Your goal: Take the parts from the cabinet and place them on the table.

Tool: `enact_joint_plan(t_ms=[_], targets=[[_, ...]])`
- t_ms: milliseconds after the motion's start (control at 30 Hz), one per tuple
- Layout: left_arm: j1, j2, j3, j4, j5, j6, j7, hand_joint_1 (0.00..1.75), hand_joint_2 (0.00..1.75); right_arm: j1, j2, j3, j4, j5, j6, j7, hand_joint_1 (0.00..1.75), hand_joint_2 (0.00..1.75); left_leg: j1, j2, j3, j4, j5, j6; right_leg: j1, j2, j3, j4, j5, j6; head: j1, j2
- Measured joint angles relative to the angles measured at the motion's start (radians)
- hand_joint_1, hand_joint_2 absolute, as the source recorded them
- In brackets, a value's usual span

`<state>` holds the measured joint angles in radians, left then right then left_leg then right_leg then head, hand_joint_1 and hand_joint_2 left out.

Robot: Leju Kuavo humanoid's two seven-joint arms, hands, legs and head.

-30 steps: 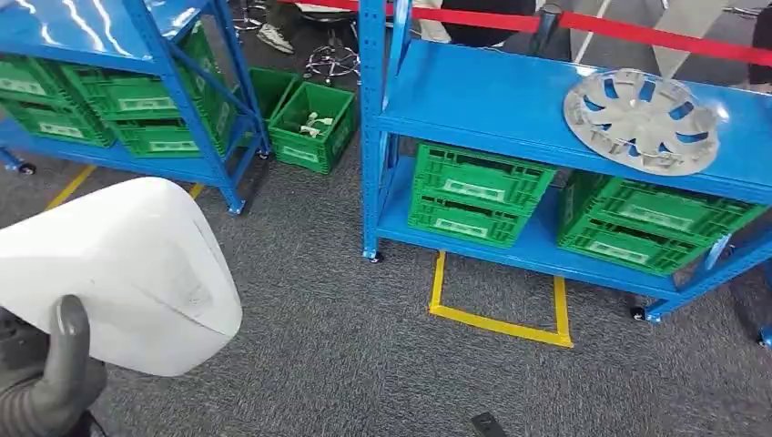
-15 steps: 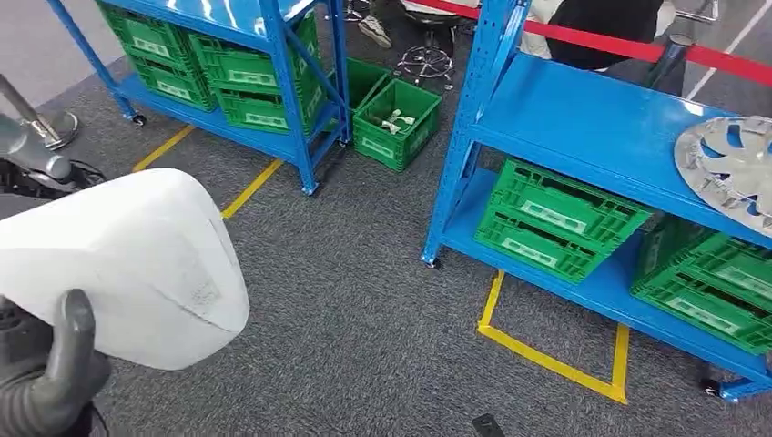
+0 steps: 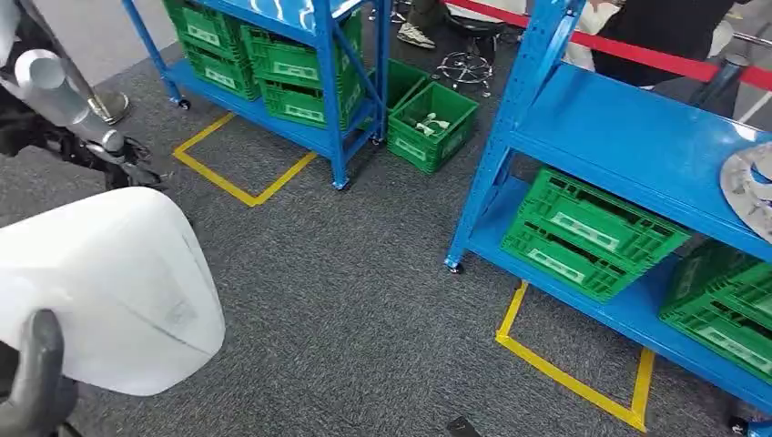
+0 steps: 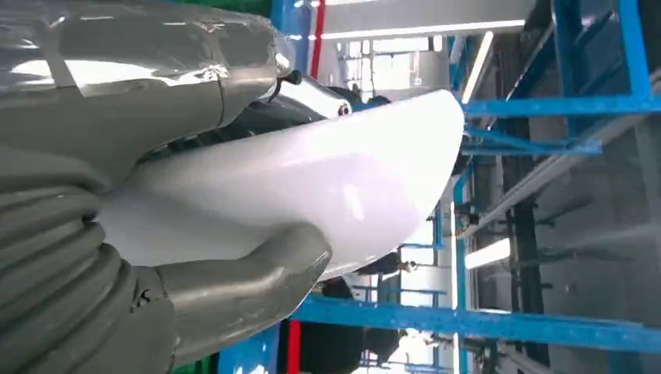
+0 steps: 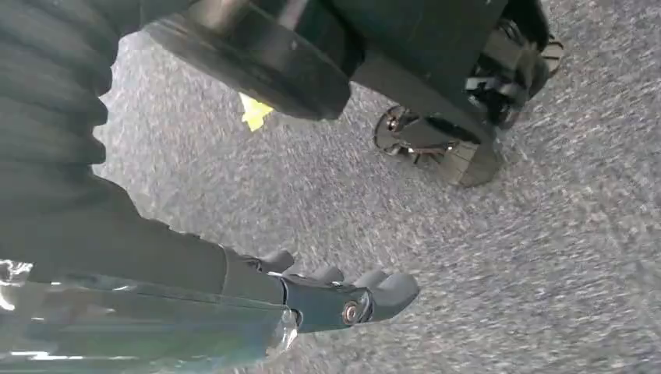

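Observation:
A large white smooth-shelled part (image 3: 100, 291) fills the lower left of the head view, with my left hand (image 3: 35, 387) gripping it from below and the grey thumb pressed against its near edge. The left wrist view shows the same white part (image 4: 312, 187) lying across my left hand (image 4: 117, 312), the thumb curling up on its underside. My right hand (image 5: 343, 300) hangs over the grey carpet with its dark fingers stretched side by side, holding nothing. A silver wheel cover (image 3: 751, 187) lies on the blue cabinet shelf (image 3: 619, 137) at the far right edge.
A second blue rack (image 3: 319, 82) with green crates stands at the back left. A green crate (image 3: 432, 126) holding small parts sits on the floor between the racks. Yellow tape marks the carpet (image 3: 246, 187). A silver and black machine arm (image 3: 64, 105) stands at far left. People sit behind the red barrier (image 3: 674, 59).
The camera has swung left, so the racks and the wheel cover have slid to the right of the picture. The white part stays in my left hand.

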<state>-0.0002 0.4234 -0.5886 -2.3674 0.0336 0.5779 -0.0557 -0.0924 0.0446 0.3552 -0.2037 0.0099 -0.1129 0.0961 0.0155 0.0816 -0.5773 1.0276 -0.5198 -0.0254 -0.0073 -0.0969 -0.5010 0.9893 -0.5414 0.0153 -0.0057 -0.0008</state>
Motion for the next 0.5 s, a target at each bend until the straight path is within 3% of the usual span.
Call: enact_joint_plan(t_ms=[67,100,133,167,233,267,300,367,400,433,467,500], targets=[[-0.004,0.006,0.0,-0.007,-0.001,-0.005,0.01,1.75,1.75,0.001,0.0,0.003,0.0,-0.001,-0.001,0.0,0.0,1.75,-0.002,-0.026,-0.006,-0.003,0.007,0.015,-0.003,-0.017,0.003,-0.004,0.001,0.01,-0.002,0.0],[-0.005,0.008,0.0,-0.012,-0.005,-0.009,0.018,1.75,1.75,0.001,0.0,0.008,0.0,-0.001,-0.002,-0.002,0.0,1.75,0.002,-0.039,-0.007,-0.005,0.011,0.022,-0.007,0.016,-0.001,0.007,-0.017,0.018,0.0,0.0],[-0.011,0.01,0.001,-0.018,-0.009,-0.012,0.026,1.75,1.75,0.002,0.0,0.015,0.0,-0.003,-0.003,-0.008,0.0,1.75,0.002,-0.05,-0.011,-0.005,0.014,0.027,-0.009,0.057,-0.015,0.046,-0.053,0.019,0.006,0.0],[-0.019,0.01,0.001,-0.02,-0.014,-0.015,0.033,1.75,1.75,0.005,0.0,0.02,0.0,-0.005,-0.003,-0.013,0.0,1.75,0.001,-0.063,-0.014,-0.004,0.017,0.031,-0.009,0.077,-0.043,0.12,-0.099,0.019,0.014,0.0],[-0.022,0.01,0.0,-0.024,-0.018,-0.019,0.044,1.75,1.75,0.01,0.004,0.024,0.0,-0.012,-0.002,-0.023,0.0,1.75,-0.006,-0.092,-0.018,-0.004,0.02,0.036,-0.007,0.089,-0.108,0.275,-0.165,0.016,0.028,0.0],[-0.022,0.01,0.0,-0.024,-0.018,-0.019,0.046,1.75,1.75,0.009,0.007,0.025,0.0,-0.013,-0.002,-0.027,0.0,1.75,-0.01,-0.106,-0.018,-0.004,0.021,0.038,-0.006,0.091,-0.121,0.305,-0.165,0.011,0.032,0.0],[-0.022,0.01,0.0,-0.024,-0.018,-0.021,0.047,1.75,1.75,0.007,0.009,0.025,0.0,-0.013,-0.002,-0.029,0.0,1.75,-0.014,-0.121,-0.017,-0.004,0.022,0.039,-0.002,0.093,-0.114,0.289,-0.14,0.003,0.036,0.0],[-0.024,0.01,0.0,-0.024,-0.018,-0.023,0.047,1.75,1.75,0.005,0.013,0.025,0.0,-0.013,-0.002,-0.03,0.0,1.75,-0.022,-0.149,-0.013,-0.004,0.023,0.041,0.008,0.108,-0.061,0.155,-0.047,-0.02,0.042,0.0],[-0.025,0.01,0.0,-0.025,-0.018,-0.024,0.047,1.75,1.75,0.005,0.013,0.025,0.0,-0.013,-0.002,-0.03,0.0,1.75,-0.024,-0.161,-0.01,-0.004,0.024,0.041,0.014,0.132,-0.028,0.071,-0.002,-0.033,0.043,0.0],[-0.026,0.01,0.0,-0.026,-0.019,-0.025,0.047,1.75,1.75,0.006,0.013,0.026,0.0,-0.013,-0.002,-0.03,0.0,1.75,-0.024,-0.172,-0.011,-0.005,0.026,0.04,0.015,0.162,-0.01,0.033,-0.006,-0.049,0.038,0.0],[-0.03,0.01,0.0,-0.026,-0.019,-0.026,0.047,1.75,1.75,0.005,0.013,0.026,0.0,-0.013,-0.003,-0.031,0.0,1.75,-0.023,-0.188,-0.016,-0.003,0.028,0.037,0.015,0.161,-0.006,0.016,0.0,-0.05,0.032,0.0],[-0.029,0.01,0.0,-0.026,-0.019,-0.027,0.047,1.75,1.75,0.004,0.014,0.026,0.0,-0.014,-0.002,-0.031,0.0,1.75,-0.018,-0.195,-0.022,-0.004,0.033,0.03,0.019,0.155,-0.003,0.009,-0.005,-0.054,0.038,0.0]])
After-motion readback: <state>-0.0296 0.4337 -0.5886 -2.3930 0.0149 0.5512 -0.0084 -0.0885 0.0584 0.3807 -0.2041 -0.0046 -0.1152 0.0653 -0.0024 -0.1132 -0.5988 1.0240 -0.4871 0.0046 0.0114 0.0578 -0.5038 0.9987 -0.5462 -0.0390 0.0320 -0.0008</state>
